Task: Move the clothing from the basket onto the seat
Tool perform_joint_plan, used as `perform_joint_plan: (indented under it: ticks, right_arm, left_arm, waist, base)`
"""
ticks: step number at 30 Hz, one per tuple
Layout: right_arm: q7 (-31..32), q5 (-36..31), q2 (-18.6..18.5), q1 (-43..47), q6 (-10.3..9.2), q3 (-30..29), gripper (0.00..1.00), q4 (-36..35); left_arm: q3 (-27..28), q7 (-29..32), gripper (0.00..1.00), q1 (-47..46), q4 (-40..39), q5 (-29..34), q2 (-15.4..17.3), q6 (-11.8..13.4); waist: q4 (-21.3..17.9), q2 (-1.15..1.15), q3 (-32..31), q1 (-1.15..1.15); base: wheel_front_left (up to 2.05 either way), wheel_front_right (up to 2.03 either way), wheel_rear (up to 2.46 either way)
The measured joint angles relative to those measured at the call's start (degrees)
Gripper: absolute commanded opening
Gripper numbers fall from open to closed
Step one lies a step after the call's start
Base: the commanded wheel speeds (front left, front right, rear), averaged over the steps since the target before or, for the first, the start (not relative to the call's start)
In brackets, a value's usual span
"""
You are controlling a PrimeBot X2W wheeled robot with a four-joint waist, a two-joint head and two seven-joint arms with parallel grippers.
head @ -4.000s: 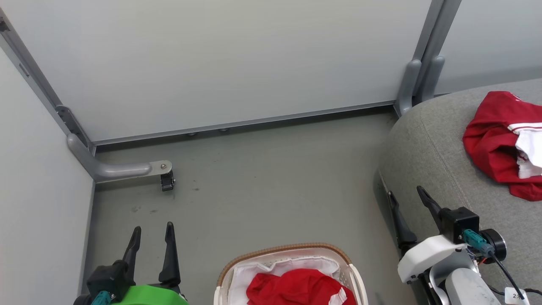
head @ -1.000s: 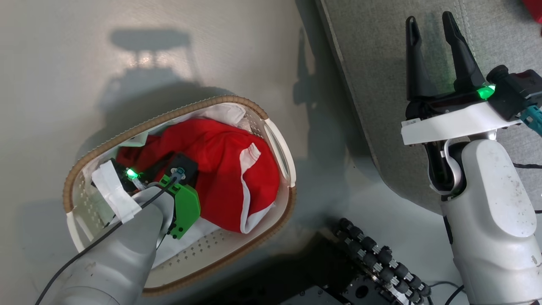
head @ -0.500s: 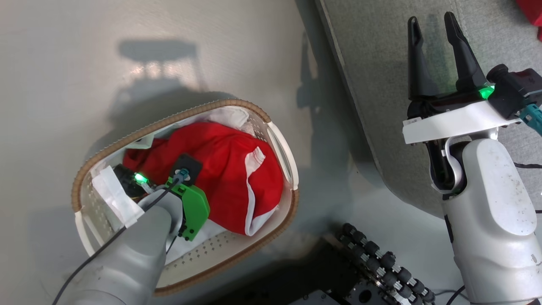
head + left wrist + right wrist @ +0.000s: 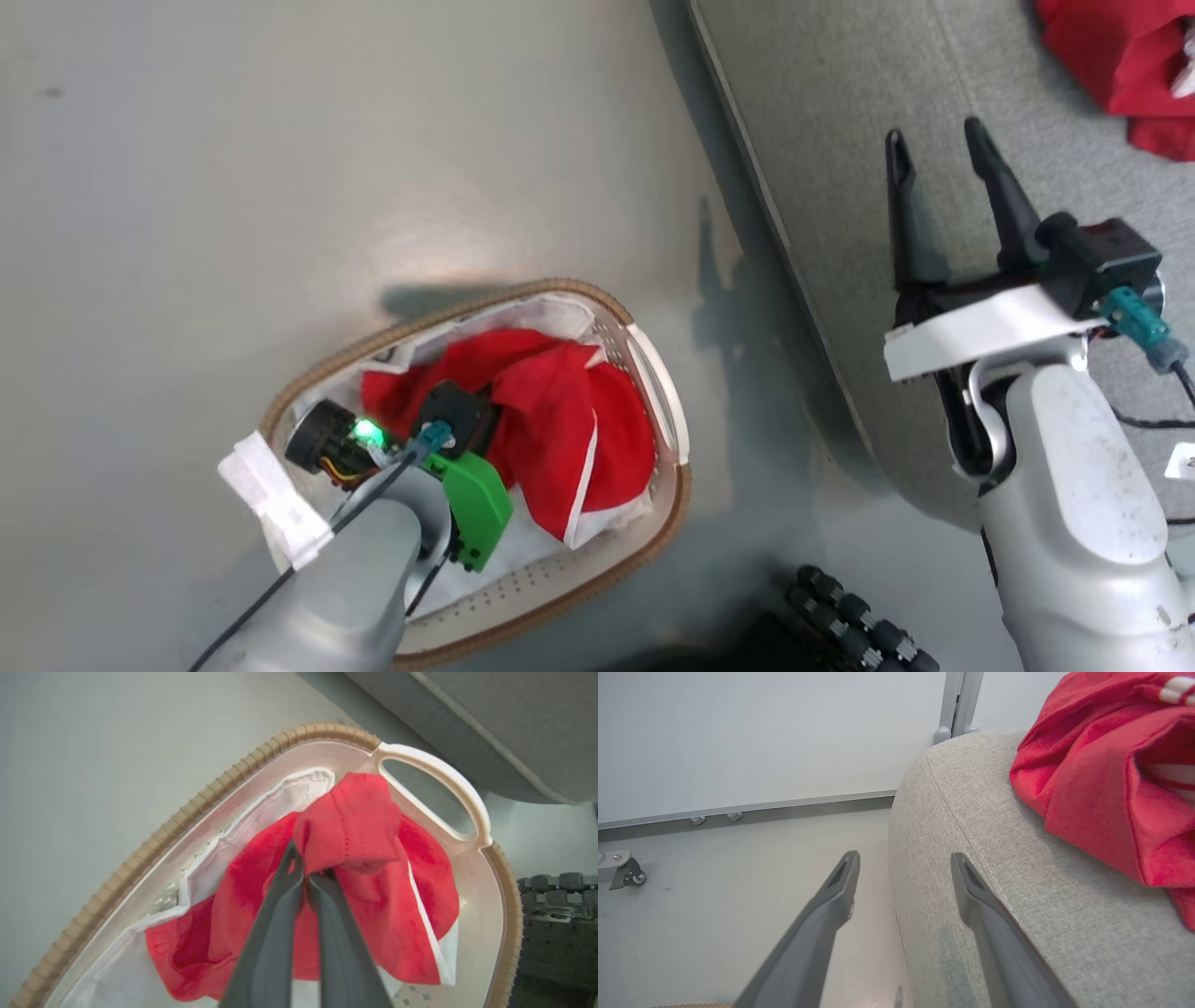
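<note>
The clothing (image 4: 560, 420) is split in two. Nearest me, a red garment (image 4: 355, 830) lies bunched in the basket (image 4: 434, 765), stretched roughly along the oval's length toward the handle on the seat side, its white trim at the near right. My left gripper (image 4: 306, 868) has its jaws pinched tight on a raised fold of it. The basket stands on the floor (image 4: 280, 187), open to its left, with the seat (image 4: 840, 140) edge near on its right. Over that edge my right gripper (image 4: 935, 135) hovers, jaws wide, holding nothing. Farther back, the second garment (image 4: 1130, 65) lies crumpled on the seat.
</note>
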Motion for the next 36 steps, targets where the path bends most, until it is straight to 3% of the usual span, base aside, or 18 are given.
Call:
perform_joint_plan:
  ticks: [17,28,36]
  right_arm:
    - [0.0,-4.2,0.0,8.7,0.0,0.0,1.0,3.8]
    - [0.0,-4.7,0.0,10.8,0.0,3.6,1.0,5.7]
    - [0.0,-4.7,0.0,10.8,0.0,7.3,1.0,6.3]
  left_arm:
    - [7.6,0.0,0.0,7.8,-31.3,0.6,7.1,-0.1]
    - [3.0,0.0,0.0,-2.6,-35.6,-2.5,13.6,-0.1]
    - [0.7,0.4,0.0,-11.1,-34.5,-5.3,16.2,-0.1]
  waist:
    - [5.2,0.0,-19.0,0.0]
    - [7.7,0.0,-29.6,0.0]
    - [8.2,0.0,-34.6,-0.01]
  base:
    - [0.0,0.0,0.0]
    - [0.0,0.0,0.0]
    - [0.0,0.0,0.0]
